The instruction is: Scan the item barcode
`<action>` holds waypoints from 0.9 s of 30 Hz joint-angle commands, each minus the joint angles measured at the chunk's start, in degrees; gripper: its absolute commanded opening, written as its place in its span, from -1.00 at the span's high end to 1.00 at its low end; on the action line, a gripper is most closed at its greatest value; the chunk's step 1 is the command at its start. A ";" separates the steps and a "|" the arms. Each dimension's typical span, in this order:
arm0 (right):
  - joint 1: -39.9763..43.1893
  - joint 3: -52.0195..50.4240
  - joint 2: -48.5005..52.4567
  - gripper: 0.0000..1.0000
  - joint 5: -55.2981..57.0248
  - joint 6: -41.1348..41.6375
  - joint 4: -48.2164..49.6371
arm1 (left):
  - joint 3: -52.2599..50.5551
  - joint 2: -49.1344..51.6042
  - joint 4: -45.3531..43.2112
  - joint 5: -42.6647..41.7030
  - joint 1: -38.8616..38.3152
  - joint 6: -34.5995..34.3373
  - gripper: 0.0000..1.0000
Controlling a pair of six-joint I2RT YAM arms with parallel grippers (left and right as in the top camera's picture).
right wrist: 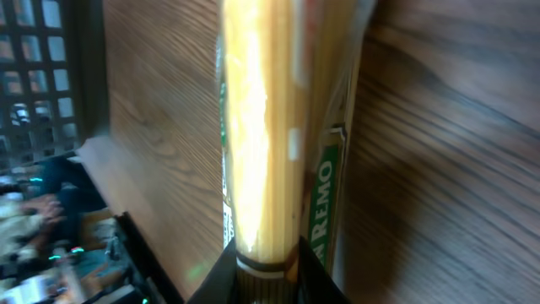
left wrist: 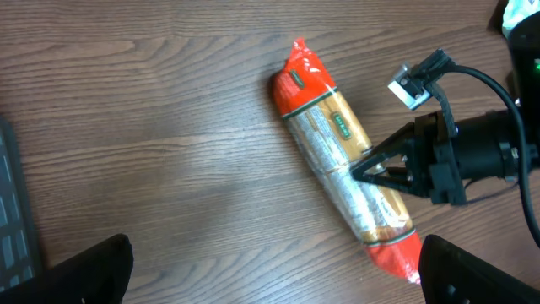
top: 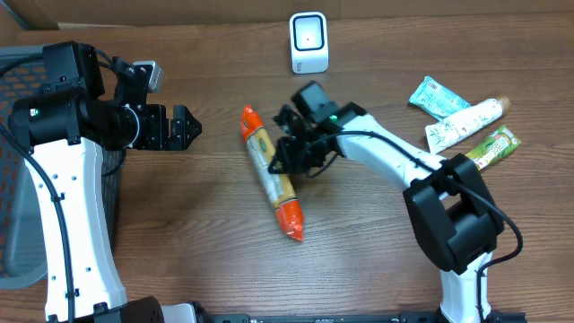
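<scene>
Scanner [top: 308, 41] beyond spaghetti pack [top: 278, 190], tubes [top: 464, 123] aside

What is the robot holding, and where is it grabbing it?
The right fingers pinch the spaghetti packet around its middle. The left fingers are open and hold nothing.

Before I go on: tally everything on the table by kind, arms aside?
Barcode scanner: 1
Spaghetti pack: 1
Teal packet: 1
White tube: 1
Green packet: 1
Mesh basket: 1
Total: 6
</scene>
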State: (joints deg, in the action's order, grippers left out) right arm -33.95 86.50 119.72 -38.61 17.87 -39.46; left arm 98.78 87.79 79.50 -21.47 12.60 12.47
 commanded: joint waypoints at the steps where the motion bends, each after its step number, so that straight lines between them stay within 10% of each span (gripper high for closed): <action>1: 2.97 -6.73 -2.95 0.90 -7.45 3.17 4.20 | 0.72 0.07 -0.07 -0.57 -0.26 1.27 -0.99; 4: 5.22 -9.57 -2.97 0.35 2.69 3.15 2.60 | 0.72 0.07 -0.07 -0.59 -0.26 1.27 -0.98; 11: 11.93 -9.49 -4.52 -0.03 9.05 -0.15 -0.94 | 0.72 0.07 -0.09 -0.57 -0.26 1.27 -0.99; 27: 12.66 -2.32 -7.23 -0.08 3.82 -17.18 -18.80 | 0.72 0.07 -0.07 -0.59 -0.26 1.27 -0.99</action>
State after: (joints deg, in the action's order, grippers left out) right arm -17.30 82.87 114.43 -32.62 5.56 -56.53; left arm 98.78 87.79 79.48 -21.47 12.60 12.47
